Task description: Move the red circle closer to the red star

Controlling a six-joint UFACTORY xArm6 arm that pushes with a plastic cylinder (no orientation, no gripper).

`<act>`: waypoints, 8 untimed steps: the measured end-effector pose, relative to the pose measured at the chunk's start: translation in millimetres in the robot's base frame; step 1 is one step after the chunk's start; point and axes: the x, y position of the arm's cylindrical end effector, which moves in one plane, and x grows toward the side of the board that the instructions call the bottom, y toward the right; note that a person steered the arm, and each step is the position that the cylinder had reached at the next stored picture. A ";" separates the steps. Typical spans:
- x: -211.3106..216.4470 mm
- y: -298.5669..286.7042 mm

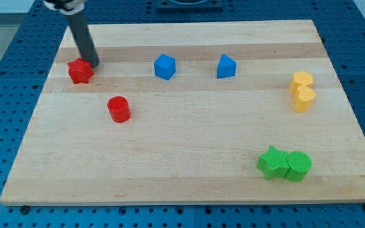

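Wooden board (189, 183) on blue pegboard. My tip (94, 63), a bare rod with no pincer to open or shut, sits just right of the red star (80, 71), nearly touching. Red circle (118, 109) lies below-right, apart. I'd swing round to the circle's lower-right side and push up-left, slowly, without bumping the star.

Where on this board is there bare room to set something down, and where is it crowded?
The widest bare patch runs along the view's bottom left, below the red circle and left of the green blocks. The centre, between the blue blocks and the yellow blocks, is also free. The top left is crowded: my tip sits beside the red star.
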 end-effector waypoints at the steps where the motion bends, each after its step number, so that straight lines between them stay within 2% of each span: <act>1: 25.8 -22.5; 2: 27.5 -8.0; 3: 26.2 40.2; 5: 63.5 128.8; 6: 99.5 128.2; 7: 108.8 81.3; 8: 108.6 66.3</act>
